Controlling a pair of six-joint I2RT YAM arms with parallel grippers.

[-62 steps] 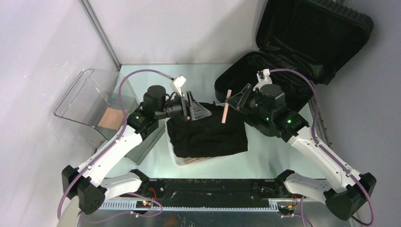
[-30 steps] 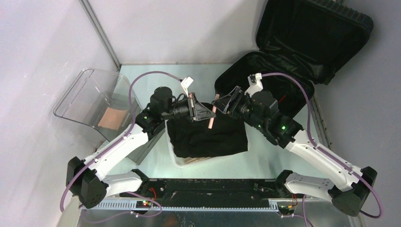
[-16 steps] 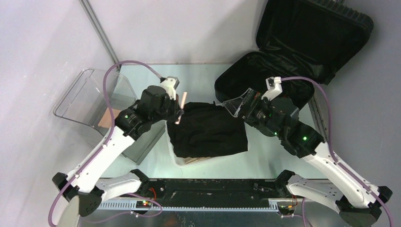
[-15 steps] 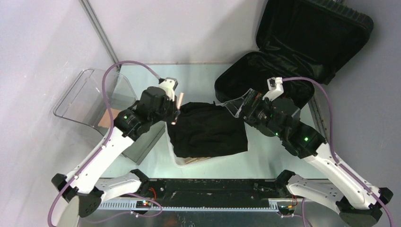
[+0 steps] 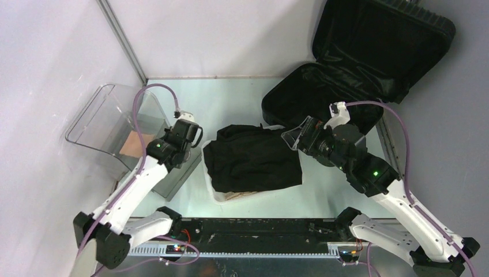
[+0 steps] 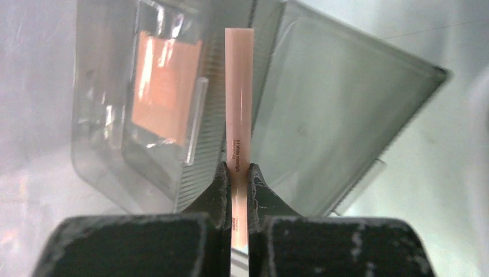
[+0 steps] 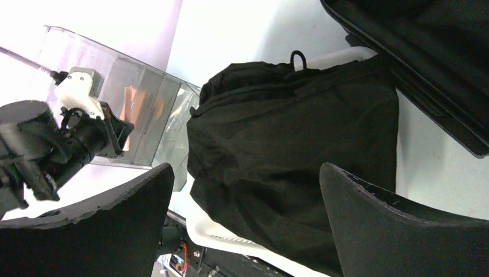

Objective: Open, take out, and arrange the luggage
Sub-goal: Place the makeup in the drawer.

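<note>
Since the suitcase (image 5: 323, 86) already lies open, step in hand: by my judgement, sorting a taken-out item, the pink stick (image 6: 239, 86), into the clear bin (image 5: 109, 115).
Suitcase: at 1 o'clock on the table, lid (image 5: 380, 46) tipped back against the wall, black lining showing; I cannot tell whether anything is left inside.
Left gripper (image 6: 240, 173): jaws narrow, pinched on the lower part of the stick, which stands straight out past the fingertips.
Right gripper (image 7: 245, 170): spread wide and holding nothing. It hangs over the 3 o'clock side of the black garment (image 5: 254, 158), near the suitcase's near rim.
Bin: at 9 o'clock, with a pink card (image 6: 164, 86) inside. In the wrist view the stick lines up with a wall edge between the card side and the bare side, and which side it is over I cannot tell.
Basket (image 5: 216, 196): white, at the centre, under the garment.
Doing it well: shift the stick off that wall edge toward one side first, then lower it end-on into the bin — let go only when the tip is well below the rim.
Risk: a high release would likely bounce the light stick off the clear wall and onto the table.
Right arm: best parked where it is — clear of the left arm's path.
</note>
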